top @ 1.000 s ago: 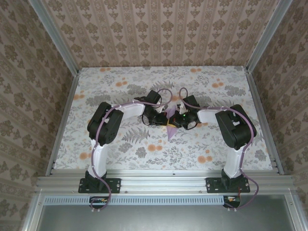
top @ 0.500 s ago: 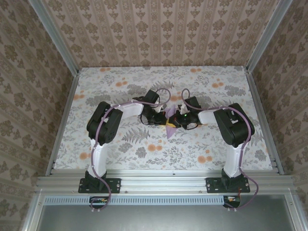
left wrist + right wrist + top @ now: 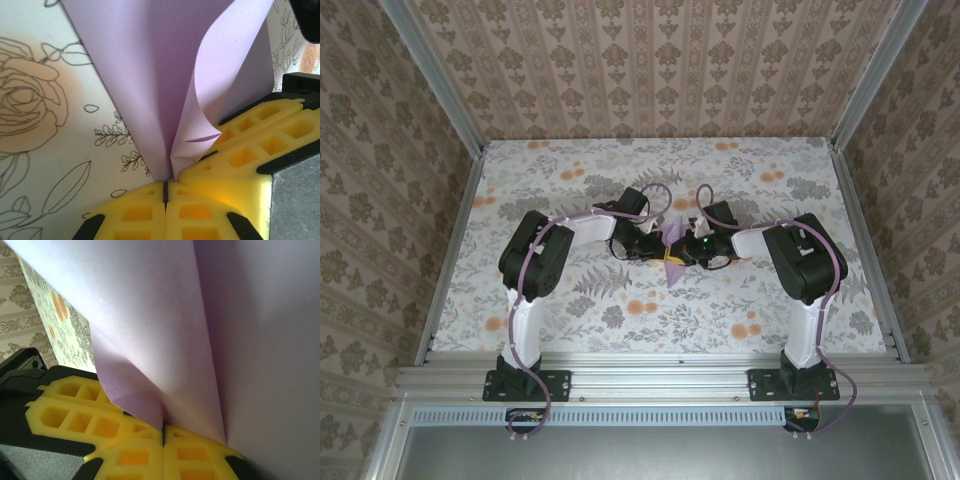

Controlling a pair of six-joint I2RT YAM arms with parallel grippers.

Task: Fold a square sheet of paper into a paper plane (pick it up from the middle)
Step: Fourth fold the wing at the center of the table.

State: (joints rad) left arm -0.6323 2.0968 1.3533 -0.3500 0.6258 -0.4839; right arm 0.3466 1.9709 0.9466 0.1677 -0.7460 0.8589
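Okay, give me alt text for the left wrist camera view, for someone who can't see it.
The left gripper, yellow-fingered, is shut on the low tip of the creased square sheet of paper, which fans upward. The right gripper's fingers meet the paper from the right, with the floral tabletop behind.

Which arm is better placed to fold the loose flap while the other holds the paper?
Probably the right: the curled flap of the lilac paper lies beside the right fingers, while the left fingers pinch its crease shut.
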